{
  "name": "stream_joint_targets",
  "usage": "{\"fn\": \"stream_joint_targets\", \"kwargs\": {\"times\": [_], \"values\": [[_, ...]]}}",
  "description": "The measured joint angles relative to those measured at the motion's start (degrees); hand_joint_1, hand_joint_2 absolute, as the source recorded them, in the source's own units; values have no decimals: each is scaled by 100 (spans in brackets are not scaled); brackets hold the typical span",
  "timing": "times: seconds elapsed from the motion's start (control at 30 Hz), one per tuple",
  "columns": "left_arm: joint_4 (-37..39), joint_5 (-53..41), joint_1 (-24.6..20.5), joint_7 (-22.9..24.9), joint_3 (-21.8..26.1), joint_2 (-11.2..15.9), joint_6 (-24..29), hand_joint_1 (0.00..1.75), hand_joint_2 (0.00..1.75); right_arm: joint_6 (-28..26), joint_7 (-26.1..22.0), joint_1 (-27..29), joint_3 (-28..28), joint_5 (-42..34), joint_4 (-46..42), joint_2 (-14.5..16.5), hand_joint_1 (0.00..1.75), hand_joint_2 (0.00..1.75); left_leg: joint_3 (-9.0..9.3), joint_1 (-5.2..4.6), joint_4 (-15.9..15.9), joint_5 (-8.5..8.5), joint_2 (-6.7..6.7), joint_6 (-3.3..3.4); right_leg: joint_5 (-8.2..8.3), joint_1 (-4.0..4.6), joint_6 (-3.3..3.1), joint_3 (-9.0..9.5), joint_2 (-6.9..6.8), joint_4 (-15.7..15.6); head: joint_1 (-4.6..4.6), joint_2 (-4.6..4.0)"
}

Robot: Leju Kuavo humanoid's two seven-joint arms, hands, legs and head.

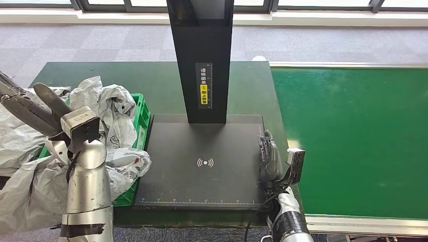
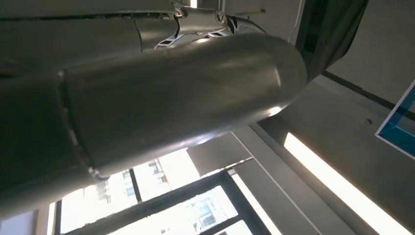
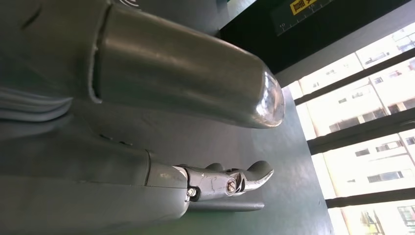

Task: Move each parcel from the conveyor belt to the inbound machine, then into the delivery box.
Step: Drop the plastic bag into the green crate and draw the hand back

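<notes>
Several grey-white plastic parcels (image 1: 108, 108) are piled in the green delivery box (image 1: 144, 115) at the left of the dark table. One of them, with a red label (image 1: 128, 160), lies near the box's front corner. My left hand (image 1: 35, 108) is raised over the box and the parcels, fingers spread, holding nothing. Its thick thumb (image 2: 171, 98) shows against the ceiling in the left wrist view. My right hand (image 1: 269, 156) rests at the right edge of the black inbound machine plate (image 1: 202, 176), fingers straight and empty. Its thumb (image 3: 186, 73) and fingers (image 3: 235, 181) stand apart.
The machine's black pillar (image 1: 202, 60) rises from the back of the plate. The green conveyor belt (image 1: 353, 136) runs along the right side with a pale metal frame (image 1: 353, 224). More grey bags (image 1: 25, 191) spill over the table's left front edge.
</notes>
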Motion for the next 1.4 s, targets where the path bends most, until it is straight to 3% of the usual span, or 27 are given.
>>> {"fn": "stream_joint_targets", "kwargs": {"times": [0.17, 0.3, 0.77, 0.83, 1.1, 1.4], "values": [[108, 797, -104, -37, -332, 214, -536, 0, 0, 28, -3, 1, 4, -49, 13, -8, 0, 0, -1, 0, 0, 0, 2, -1, -2, 0, 0, -2, 1, 0, 0, 0], [180, 1125, -103, -103, -344, 308, -875, 0, 175, 56, -3, 7, 4, -80, 13, -22, 0, 0, -1, 0, 0, -1, 2, -1, -3, 0, 0, -2, 1, -1, 0, 0], [104, 2072, 67, -152, -528, 513, -1941, 0, 175, 81, -4, 49, 19, -122, 13, -69, 0, 0, -1, 0, 0, -2, 1, -1, -5, -1, 1, -1, 0, -1, 0, 0], [7, 2323, 126, -152, -594, 539, -2280, 0, 175, 86, -4, 52, 19, -134, 13, -75, 0, 0, -1, 0, 0, -2, 1, -1, -5, -1, 2, -1, 1, -1, 0, 0], [-460, 3192, 526, -152, -1173, 577, -4524, 0, 175, 128, -4, 58, 19, -164, 13, -97, 0, 0, -1, -1, 0, -7, 1, 3, -8, -1, 2, 0, 0, -3, 0, 0], [-449, 3298, 693, -151, -1433, 415, -5327, 0, 175, 121, -4, 59, 19, -157, 13, -100, 0, 0, 0, -1, 0, -7, 1, 3, -8, -1, 2, 0, 1, -3, 0, 0]]}}
